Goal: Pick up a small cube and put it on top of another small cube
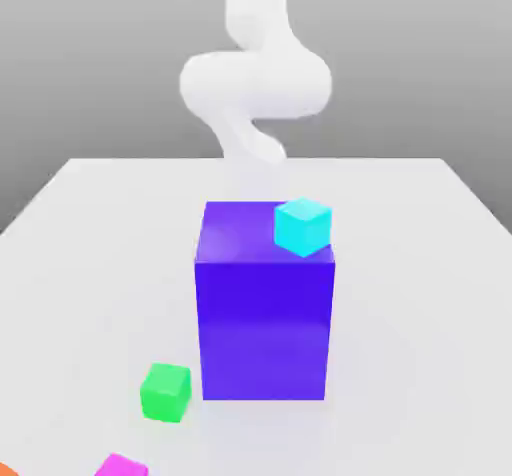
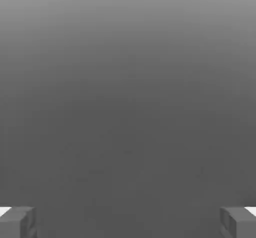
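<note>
A pale grey table [image 1: 90,254] stretches away under a plain grey backdrop. Nearest the front edge of the exterior view lies the small magenta cube [image 1: 122,465], with an orange object [image 1: 5,470] just showing at the corner to its left. A little farther back sits the green cube [image 1: 165,392], just beside the big blue-violet block [image 1: 264,324]. A cyan cube [image 1: 302,226] rests on that block's top. Behind rises the white arm [image 1: 255,84]. The gripper [image 2: 128,222] has its fingers [image 2: 17,222] spread wide, holding nothing.
</note>
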{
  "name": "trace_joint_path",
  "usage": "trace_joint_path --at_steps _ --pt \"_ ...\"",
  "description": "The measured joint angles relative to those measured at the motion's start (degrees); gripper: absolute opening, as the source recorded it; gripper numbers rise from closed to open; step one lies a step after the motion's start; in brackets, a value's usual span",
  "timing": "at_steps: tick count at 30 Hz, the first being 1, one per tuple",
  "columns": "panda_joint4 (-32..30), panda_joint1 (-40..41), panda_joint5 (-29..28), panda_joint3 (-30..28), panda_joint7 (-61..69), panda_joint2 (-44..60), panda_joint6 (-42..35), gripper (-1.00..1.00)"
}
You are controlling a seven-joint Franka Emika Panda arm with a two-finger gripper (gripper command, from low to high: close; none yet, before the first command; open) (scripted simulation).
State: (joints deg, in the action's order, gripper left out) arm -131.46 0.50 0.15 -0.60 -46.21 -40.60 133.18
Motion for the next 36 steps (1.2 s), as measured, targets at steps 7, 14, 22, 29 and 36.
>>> trace_joint_path --at_steps 7,14,22,29,36 --pt "0.9 1.4 0.6 -1.8 -1.0 14.9 4.0 0.00" --pt "1.8 2.7 1.7 -3.8 -1.6 29.4 7.9 0.00" --pt "2.8 5.2 3.5 -5.4 -1.8 46.1 12.4 0.00" --pt "3.7 7.2 5.1 -6.3 -2.1 60.6 16.3 0.00" --pt "5.9 8.8 7.2 -4.9 -0.9 72.2 23.8 -1.00"
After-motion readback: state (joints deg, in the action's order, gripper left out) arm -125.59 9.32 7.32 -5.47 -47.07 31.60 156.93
